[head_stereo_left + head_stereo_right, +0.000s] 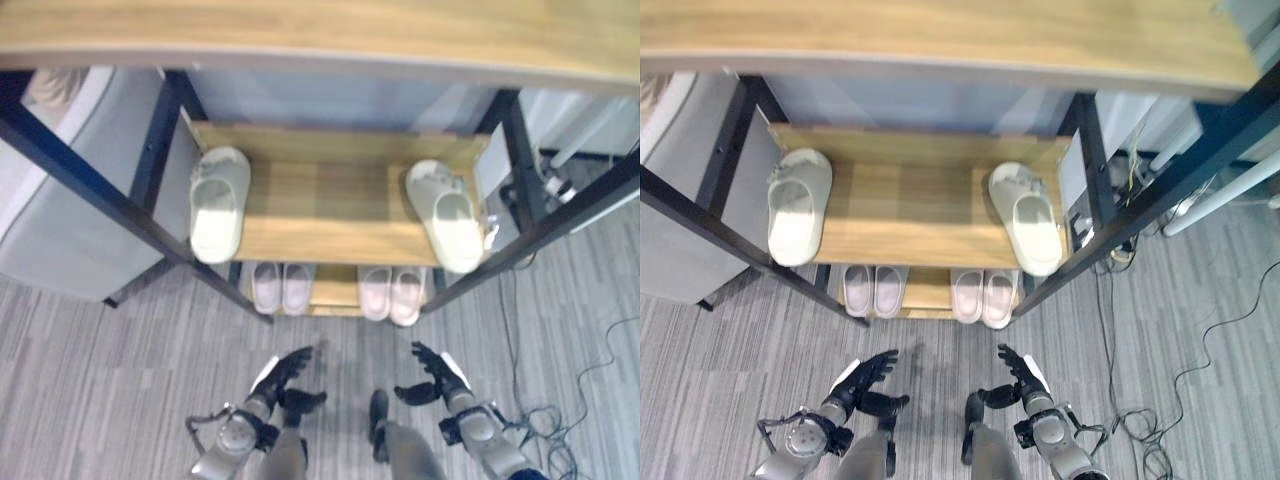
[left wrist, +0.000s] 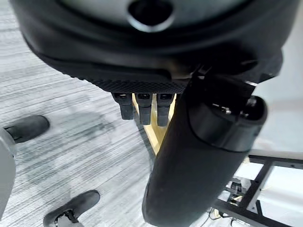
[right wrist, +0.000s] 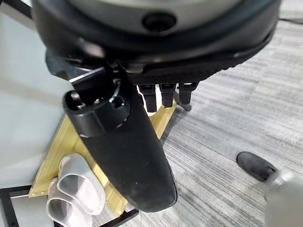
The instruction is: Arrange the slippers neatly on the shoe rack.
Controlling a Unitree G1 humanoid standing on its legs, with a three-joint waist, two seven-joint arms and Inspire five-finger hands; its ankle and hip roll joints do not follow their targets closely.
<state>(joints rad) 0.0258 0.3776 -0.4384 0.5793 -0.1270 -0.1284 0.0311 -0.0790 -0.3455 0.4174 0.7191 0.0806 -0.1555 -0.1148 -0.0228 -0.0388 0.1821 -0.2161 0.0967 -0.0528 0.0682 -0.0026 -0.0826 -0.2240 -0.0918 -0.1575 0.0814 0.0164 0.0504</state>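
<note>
Two cream slippers lie far apart on the rack's middle shelf (image 1: 330, 200): one (image 1: 220, 203) at the left end, the other (image 1: 445, 215) at the right end, angled slightly. On the bottom shelf two pairs of pale pink slippers (image 1: 281, 287) (image 1: 392, 293) sit side by side, toes inward. My left hand (image 1: 283, 375) and right hand (image 1: 432, 372) hover low over the carpet in front of the rack, both open and holding nothing. The right wrist view shows one pink pair (image 3: 75, 194) past the straight fingers (image 3: 163, 94).
The rack's wooden top shelf (image 1: 320, 35) overhangs the scene, with black frame posts (image 1: 90, 185) running diagonally at both sides. A grey armchair (image 1: 60, 200) stands at the left. Cables (image 1: 560, 400) trail over the floor at the right.
</note>
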